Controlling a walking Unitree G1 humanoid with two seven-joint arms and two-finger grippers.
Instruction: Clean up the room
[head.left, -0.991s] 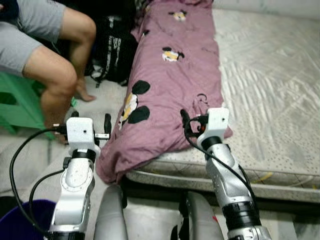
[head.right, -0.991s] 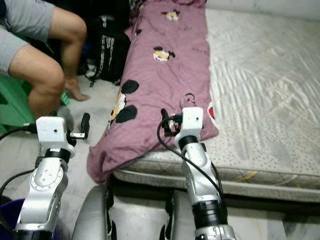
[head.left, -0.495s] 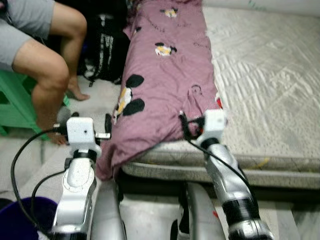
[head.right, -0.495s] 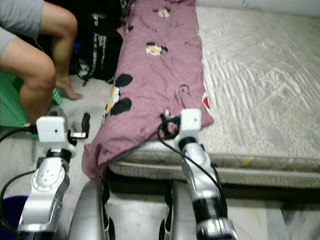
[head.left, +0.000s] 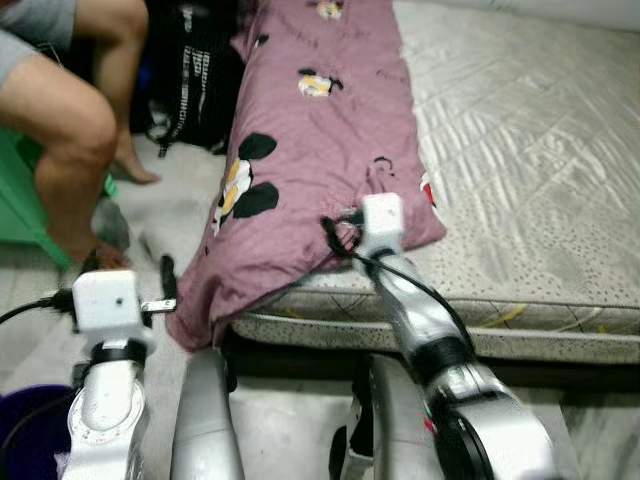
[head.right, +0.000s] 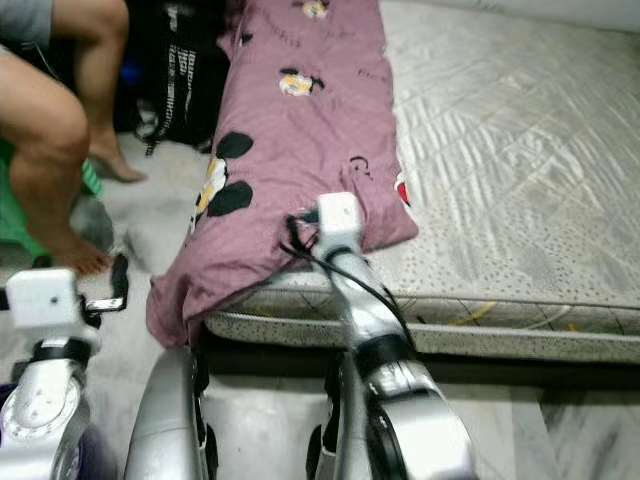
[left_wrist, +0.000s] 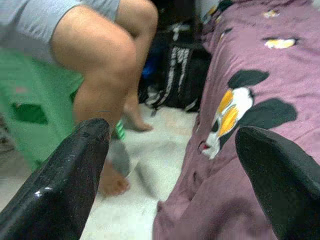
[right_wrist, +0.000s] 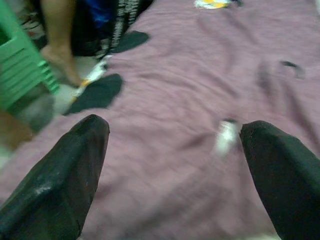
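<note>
- Two risks stand out. The mauve blanket (head.left: 320, 140) lies along the mattress (head.left: 520, 150) edge, its corner drooping toward the floor; the right end effector (right_wrist: 175, 165), spread wide over it, may pinch one layer only.
- Left end effector (left_wrist: 170, 170), also wide and empty, hangs near a person's leg (head.left: 70, 150); a swing could strike it.

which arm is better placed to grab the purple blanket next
Right, probably. The right end effector is open and sits at the near edge of the purple blanket on the mattress, with cloth between its fingers in the wrist view. The left end effector is higher, over the floor beside the hanging corner.
</note>
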